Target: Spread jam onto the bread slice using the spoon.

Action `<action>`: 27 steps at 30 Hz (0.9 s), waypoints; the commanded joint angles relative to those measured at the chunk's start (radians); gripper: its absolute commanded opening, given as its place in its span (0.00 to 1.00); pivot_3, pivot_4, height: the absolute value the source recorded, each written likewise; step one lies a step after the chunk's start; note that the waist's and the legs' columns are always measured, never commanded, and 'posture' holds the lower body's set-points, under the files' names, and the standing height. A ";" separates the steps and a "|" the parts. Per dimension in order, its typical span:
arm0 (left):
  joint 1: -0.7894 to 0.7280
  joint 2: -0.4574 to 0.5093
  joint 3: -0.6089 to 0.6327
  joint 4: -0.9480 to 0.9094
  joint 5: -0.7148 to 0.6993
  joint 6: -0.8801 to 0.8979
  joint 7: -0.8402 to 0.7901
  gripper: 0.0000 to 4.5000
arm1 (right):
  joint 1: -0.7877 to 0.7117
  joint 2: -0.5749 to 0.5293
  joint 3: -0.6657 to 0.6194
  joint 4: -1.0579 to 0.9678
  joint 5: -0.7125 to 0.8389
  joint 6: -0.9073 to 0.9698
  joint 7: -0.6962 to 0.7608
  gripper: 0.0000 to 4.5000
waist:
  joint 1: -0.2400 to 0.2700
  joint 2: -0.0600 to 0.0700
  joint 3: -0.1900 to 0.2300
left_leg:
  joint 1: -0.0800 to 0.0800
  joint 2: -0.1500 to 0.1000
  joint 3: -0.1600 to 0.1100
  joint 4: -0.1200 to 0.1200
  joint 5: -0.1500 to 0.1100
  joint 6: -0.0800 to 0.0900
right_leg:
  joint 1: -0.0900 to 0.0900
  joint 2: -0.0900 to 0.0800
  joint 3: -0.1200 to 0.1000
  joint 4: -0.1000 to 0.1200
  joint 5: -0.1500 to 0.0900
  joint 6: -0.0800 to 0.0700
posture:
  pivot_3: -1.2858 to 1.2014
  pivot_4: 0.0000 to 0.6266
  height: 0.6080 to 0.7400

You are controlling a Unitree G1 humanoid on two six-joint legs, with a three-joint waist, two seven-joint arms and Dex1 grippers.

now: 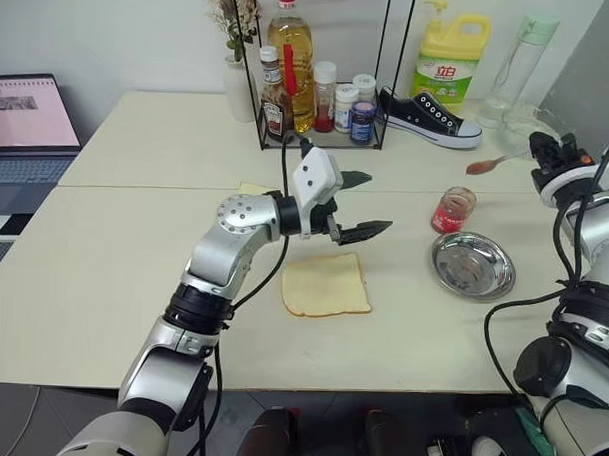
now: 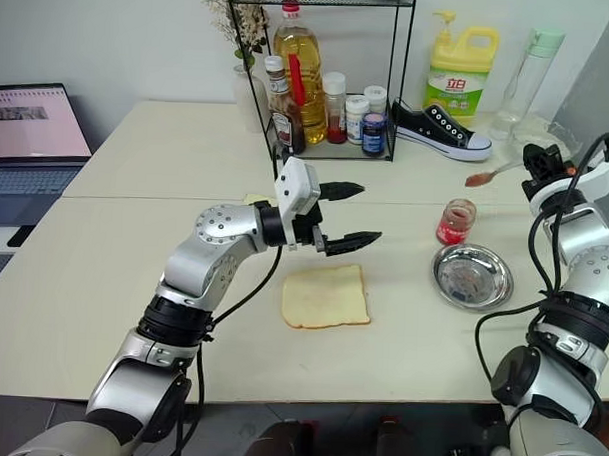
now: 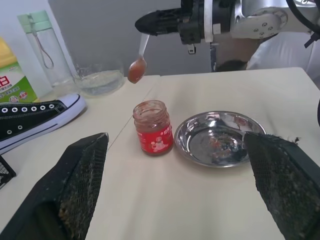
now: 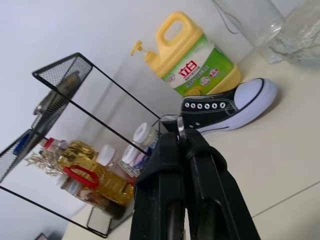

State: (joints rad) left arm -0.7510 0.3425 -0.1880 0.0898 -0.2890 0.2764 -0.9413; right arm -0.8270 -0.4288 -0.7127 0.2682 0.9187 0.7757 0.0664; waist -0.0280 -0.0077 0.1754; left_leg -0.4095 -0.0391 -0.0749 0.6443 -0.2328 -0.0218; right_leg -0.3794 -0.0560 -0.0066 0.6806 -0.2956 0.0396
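Pale cream desk fills the scene, with a black wire rack of bottles, a yellow detergent jug and a black-and-white sneaker along its far side and an open laptop at the far left. Near the middle lies the squarish slice of pale white bread with a thin tan crust, its top bare, with no red on it. To its right stands the small clear glass jar of glossy red jam, lid off, and just nearer than that a round steel dish with a few smears inside. The right tool is clamped shut on the handle of the slim silver metal spoon, held in the air above and beyond the jar, well to the right of the bread, with a load of red jam in its bowl. The left tool hovers just beyond the bread's far edge, jaws spread wide and holding nothing. Scooping looks done; carrying the spoon left to the slice and spreading are what remains.
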 commanded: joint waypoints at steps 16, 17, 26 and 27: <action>0.510 0.427 0.216 -0.473 -0.198 0.204 -0.160 1.00 | 0.140 0.066 0.528 -0.653 0.150 0.222 0.094 0.01 | -0.008 0.002 0.000 | -0.006 0.002 0.001 -0.002 0.000 0.000 | -0.009 0.001 0.007 0.000 0.000 0.000 | 0.52 0.24 1.00; 0.544 0.435 0.231 -0.498 -0.208 0.217 -0.149 1.00 | 0.149 0.054 0.573 -0.658 0.115 0.203 0.133 0.01 | -0.003 0.002 0.000 | -0.007 0.002 0.000 -0.001 0.000 0.000 | -0.009 0.001 0.006 0.000 0.000 0.000 | 0.52 0.24 1.00; 0.755 0.440 0.305 -0.620 -0.190 0.243 -0.020 1.00 | 0.187 0.014 0.850 -0.617 -0.197 -0.023 0.413 0.01 | 0.000 0.001 0.001 | -0.006 0.001 -0.001 0.000 0.000 0.000 | -0.008 0.001 0.004 0.000 0.001 0.000 | 0.52 0.24 1.00; 0.778 0.437 0.318 -0.630 -0.195 0.246 -0.009 1.00 | 0.193 0.013 0.872 -0.609 -0.230 -0.049 0.434 0.01 | -0.001 0.001 0.001 | -0.006 0.001 -0.001 0.000 0.000 0.000 | -0.008 0.001 0.004 0.001 0.001 0.000 | 0.52 0.24 1.00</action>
State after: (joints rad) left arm 0.0153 0.7724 0.0926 -0.4958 -0.4734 0.5247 -0.9652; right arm -0.6363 -0.4141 0.1475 -0.3365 0.7250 0.7800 0.4629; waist -0.0289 -0.0066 0.1759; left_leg -0.4157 -0.0379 -0.0762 0.6445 -0.2330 -0.0215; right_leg -0.3876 -0.0555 -0.0024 0.6811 -0.2950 0.0393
